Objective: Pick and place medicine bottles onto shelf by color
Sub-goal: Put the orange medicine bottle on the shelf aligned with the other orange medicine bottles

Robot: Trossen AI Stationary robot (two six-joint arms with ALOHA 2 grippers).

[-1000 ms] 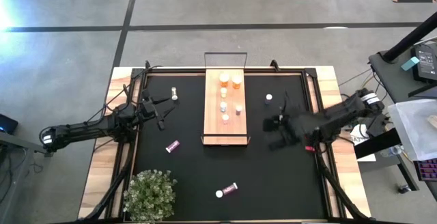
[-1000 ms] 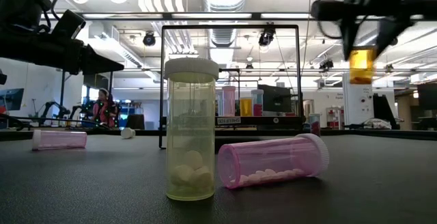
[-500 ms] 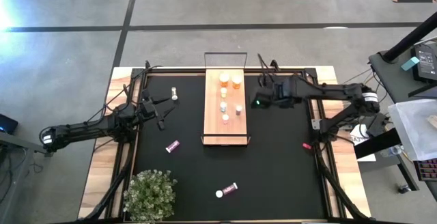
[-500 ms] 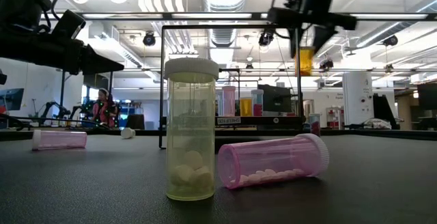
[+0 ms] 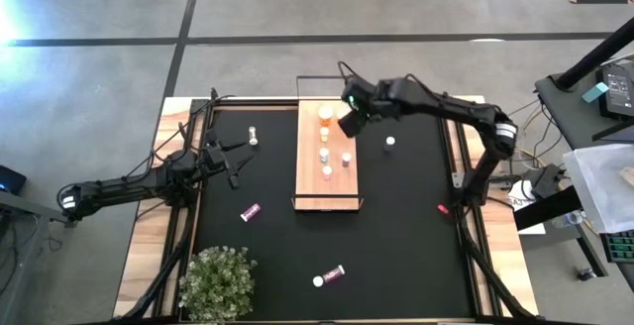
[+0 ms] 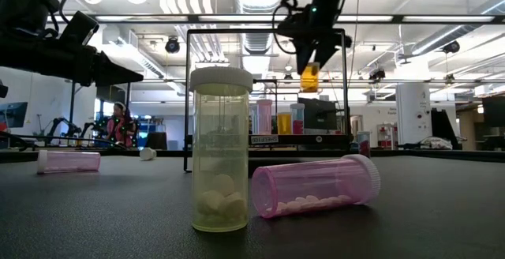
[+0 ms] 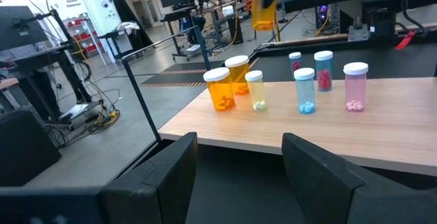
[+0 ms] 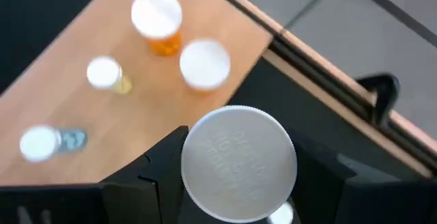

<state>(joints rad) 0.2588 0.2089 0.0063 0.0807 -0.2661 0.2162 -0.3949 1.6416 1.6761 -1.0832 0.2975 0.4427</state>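
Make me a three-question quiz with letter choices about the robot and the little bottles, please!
1. Where is the right tool?
A. Over the far end of the shelf
B. By the plant
C. Off the table

2. What colour is the bottle it carries?
A. Pink
B. Amber-orange
C. Blue

3. How does the pink bottle nearest the low camera sit?
A. Standing up
B. Lying on its side
C. Upside down

Answers:
1. A, since the high view shows the tool at the shelf's far end, near the orange bottles standing there.
2. B, since the low view shows an amber-orange bottle hanging in the tool's grip, up in the air.
3. B, since it lies flat on the black mat beside an upright pale bottle.
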